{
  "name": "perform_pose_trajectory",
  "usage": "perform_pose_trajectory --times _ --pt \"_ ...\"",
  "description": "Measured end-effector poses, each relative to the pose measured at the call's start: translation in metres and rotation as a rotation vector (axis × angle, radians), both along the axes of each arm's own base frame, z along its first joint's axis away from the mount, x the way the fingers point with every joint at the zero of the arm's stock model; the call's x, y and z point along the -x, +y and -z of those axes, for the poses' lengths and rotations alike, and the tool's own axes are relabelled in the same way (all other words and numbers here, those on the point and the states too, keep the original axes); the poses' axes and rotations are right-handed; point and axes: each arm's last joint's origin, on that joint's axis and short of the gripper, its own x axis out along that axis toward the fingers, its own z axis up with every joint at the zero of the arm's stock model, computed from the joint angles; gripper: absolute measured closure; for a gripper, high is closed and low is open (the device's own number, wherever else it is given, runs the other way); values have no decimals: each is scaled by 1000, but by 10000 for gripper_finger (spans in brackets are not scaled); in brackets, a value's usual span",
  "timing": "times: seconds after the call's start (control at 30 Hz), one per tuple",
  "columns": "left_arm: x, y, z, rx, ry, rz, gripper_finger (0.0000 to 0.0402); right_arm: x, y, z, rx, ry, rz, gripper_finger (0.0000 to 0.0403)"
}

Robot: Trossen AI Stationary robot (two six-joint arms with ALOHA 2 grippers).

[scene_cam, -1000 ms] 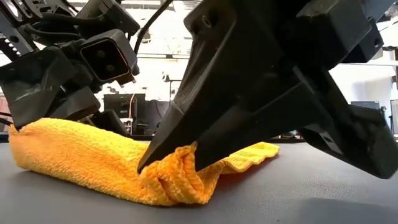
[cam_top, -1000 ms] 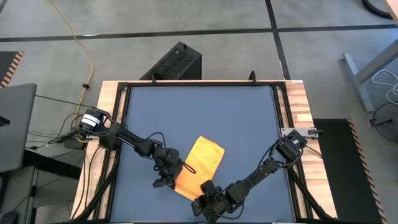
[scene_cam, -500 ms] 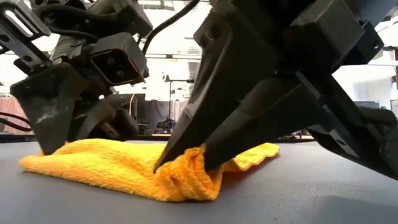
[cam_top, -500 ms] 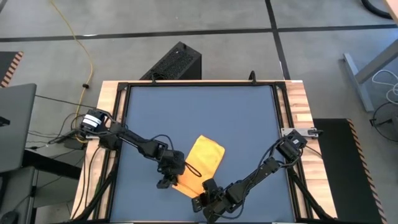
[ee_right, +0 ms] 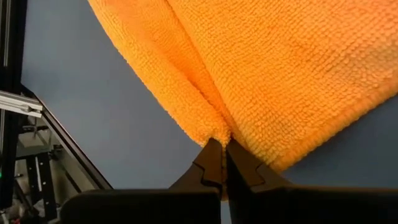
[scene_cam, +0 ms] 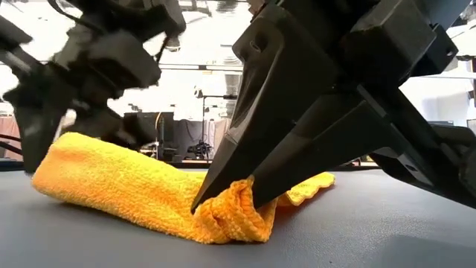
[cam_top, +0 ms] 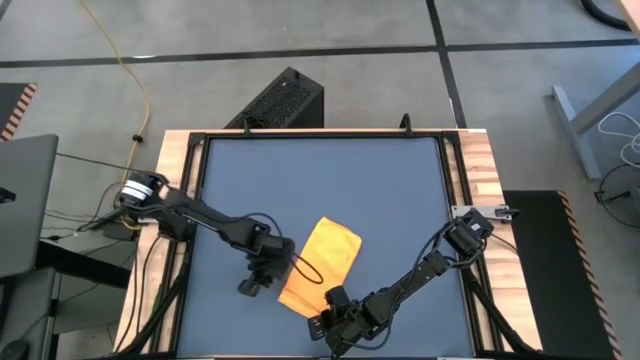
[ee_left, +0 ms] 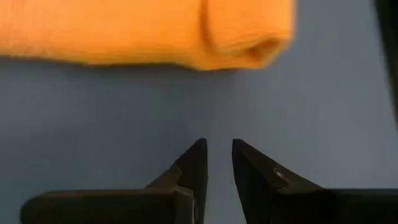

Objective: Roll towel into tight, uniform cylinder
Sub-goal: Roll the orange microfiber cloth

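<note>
Blue tabletop, right pincer pinching towel

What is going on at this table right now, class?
Two robot arms are working on a yellow towel lying partly rolled on a dark blue table. The right gripper is shut on the towel's near corner, pinching a fold of cloth. The left gripper is slightly open, holds nothing, and sits just off the towel's rolled end, not touching it. The roll is loose and uneven, so the job looks unfinished.
</note>
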Motion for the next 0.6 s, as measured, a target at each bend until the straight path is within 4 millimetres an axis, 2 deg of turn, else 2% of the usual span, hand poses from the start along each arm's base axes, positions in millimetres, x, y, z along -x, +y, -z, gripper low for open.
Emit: perform_pose_trajectory --times 0.13,0.23,0.3,0.43,0.6 --pt "12 -1 -26 -19 -147 -7 356 0 0 0 8 2 -6 382" --pt "21 -8 -48 22 -372 8 368 -2 -3 0 6 6 -3 381" --pt "24 -21 -55 75 -562 31 377 -2 -3 0 6 9 -12 380" --pt "26 -41 -39 76 -760 34 397 -4 -6 0 5 12 -14 380" --pt "15 -61 -16 64 -842 127 400 -7 -9 1 -1 15 -6 380"
